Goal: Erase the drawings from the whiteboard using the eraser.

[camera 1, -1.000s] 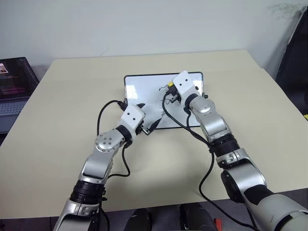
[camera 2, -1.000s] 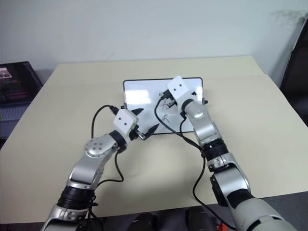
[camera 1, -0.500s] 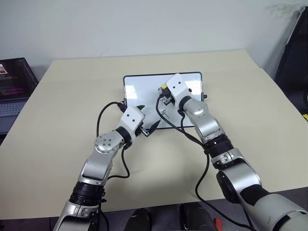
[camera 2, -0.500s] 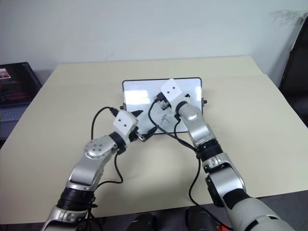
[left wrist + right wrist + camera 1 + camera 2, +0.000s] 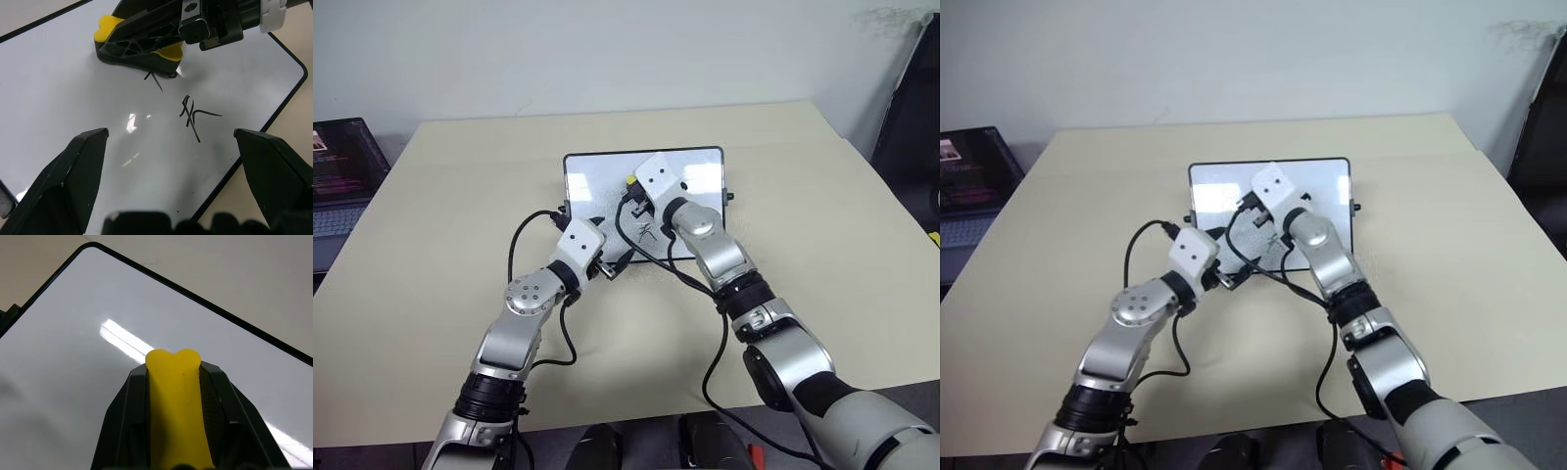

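- My right gripper (image 5: pixel 146 36) is clamped on the small yellow block eraser (image 5: pixel 178 406), pressing it onto the glossy white, black-framed whiteboard (image 5: pixel 597 176) lying on the beige table (image 5: pixel 822 225).
- My left wrist view shows black marker drawings (image 5: pixel 193 115) just beside the eraser, one stroke touching its edge.
- My left gripper (image 5: pixel 181 161) hovers over the board's near edge, fingers (image 5: pixel 63 181) spread wide, holding nothing.

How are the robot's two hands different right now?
The right gripper has its fingers squeezed shut on the yellow eraser, pressed against the whiteboard. The left gripper holds nothing; its fingers stand wide apart near the board's edge. Both have black fingers and hover over the same board.
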`<state>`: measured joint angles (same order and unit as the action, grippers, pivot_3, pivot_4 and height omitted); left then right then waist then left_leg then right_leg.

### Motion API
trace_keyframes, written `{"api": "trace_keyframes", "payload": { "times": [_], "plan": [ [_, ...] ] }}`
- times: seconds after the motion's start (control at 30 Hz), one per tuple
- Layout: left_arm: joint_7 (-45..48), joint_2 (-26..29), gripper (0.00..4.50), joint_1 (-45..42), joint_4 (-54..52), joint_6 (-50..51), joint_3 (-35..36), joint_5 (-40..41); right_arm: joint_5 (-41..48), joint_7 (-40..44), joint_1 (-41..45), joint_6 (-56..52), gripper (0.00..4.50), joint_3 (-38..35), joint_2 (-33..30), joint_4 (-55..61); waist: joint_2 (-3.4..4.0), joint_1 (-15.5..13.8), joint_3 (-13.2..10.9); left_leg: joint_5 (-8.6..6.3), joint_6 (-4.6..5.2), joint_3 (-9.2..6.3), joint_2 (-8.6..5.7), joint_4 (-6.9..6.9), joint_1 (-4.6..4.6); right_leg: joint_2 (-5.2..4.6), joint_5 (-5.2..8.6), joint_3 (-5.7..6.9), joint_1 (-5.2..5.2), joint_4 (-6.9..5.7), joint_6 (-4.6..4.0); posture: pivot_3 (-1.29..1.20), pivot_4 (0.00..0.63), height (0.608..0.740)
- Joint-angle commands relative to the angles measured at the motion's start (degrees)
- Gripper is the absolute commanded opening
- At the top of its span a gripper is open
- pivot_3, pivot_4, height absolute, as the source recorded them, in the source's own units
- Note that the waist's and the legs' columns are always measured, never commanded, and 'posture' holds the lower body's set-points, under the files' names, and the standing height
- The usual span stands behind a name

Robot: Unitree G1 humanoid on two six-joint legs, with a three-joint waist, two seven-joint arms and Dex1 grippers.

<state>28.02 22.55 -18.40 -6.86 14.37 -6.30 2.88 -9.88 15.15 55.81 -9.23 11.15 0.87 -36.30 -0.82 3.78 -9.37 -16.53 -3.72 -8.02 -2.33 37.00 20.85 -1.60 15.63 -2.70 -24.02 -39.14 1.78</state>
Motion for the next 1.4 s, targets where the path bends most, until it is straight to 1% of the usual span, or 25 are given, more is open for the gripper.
{"api": "trace_keyframes", "payload": {
  "times": [0.03,0.27,0.4,0.67,0.87,1.03,1.2,1.4],
  "plan": [
    [-0.7,0.2,4.5,-0.4,-3.0,-0.5,1.3,-0.2,0.4,0.6,1.2,0.3,1.07,0.5,0.9,1.8,0.0,0.0,0.0,0.0,0.0,0.0,0.0,0.0,0.0,0.0,0.0,0.0,0.0,0.0,0.0,0.0,0.15,0.74],
    [-0.9,0.0,4.5,-0.5,-3.2,-0.2,0.9,-0.2,0.8,1.3,0.2,-1.9,1.07,0.3,0.7,5.6,0.0,0.0,0.0,0.0,0.0,-0.02,0.0,-0.01,0.03,0.0,0.0,0.0,-0.01,0.03,0.0,0.0,0.15,0.74],
    [-0.8,-0.1,4.5,-0.5,-3.2,-0.1,0.6,-0.2,1.5,2.0,-0.6,-5.7,1.07,-0.8,-1.3,11.5,0.0,-0.2,0.0,0.0,0.0,-0.04,0.0,-0.01,0.04,0.0,0.0,0.02,-0.02,0.04,0.0,0.0,0.15,0.74],
    [0.4,0.2,4.5,-0.2,-2.8,-0.6,0.2,0.0,4.3,8.3,-6.2,-20.8,1.07,-1.4,-7.6,30.9,0.0,-0.5,0.0,-0.01,0.01,-0.06,0.0,-0.02,0.07,-0.01,0.0,0.04,-0.01,0.07,0.0,0.0,0.15,0.74],
    [1.3,0.5,4.5,-0.2,-2.6,-1.0,0.5,0.4,5.4,10.0,-11.8,-28.7,1.07,-1.1,-11.6,39.7,0.0,-0.5,0.0,-0.07,0.13,-0.06,0.0,-0.01,0.07,-0.01,0.0,0.04,-0.01,0.06,0.0,0.0,0.15,0.74],
    [3.5,0.8,4.5,0.9,-4.0,-0.8,0.1,1.4,6.8,14.4,-16.7,-34.3,1.07,0.7,-15.9,46.0,-0.01,-0.6,0.0,-0.07,0.13,-0.05,-0.01,-0.01,0.08,-0.01,0.0,0.04,0.0,0.1,0.01,0.0,0.15,0.74],
    [4.0,1.1,4.5,1.3,-4.0,-0.9,0.5,1.1,7.6,15.4,-19.5,-36.7,1.07,1.4,-18.4,49.2,-0.01,-0.5,0.0,-0.09,0.16,-0.04,0.0,0.0,0.06,-0.01,0.0,0.03,0.01,0.07,0.01,0.0,0.15,0.74],
    [4.5,1.4,4.5,1.1,-3.6,-1.2,0.7,1.1,7.8,14.7,-19.8,-37.8,1.07,1.7,-17.9,50.1,-0.02,-0.6,0.0,-0.08,0.14,-0.06,-0.01,0.01,0.05,-0.01,0.0,0.05,0.03,0.09,0.01,0.0,0.15,0.74]
  ]
}}
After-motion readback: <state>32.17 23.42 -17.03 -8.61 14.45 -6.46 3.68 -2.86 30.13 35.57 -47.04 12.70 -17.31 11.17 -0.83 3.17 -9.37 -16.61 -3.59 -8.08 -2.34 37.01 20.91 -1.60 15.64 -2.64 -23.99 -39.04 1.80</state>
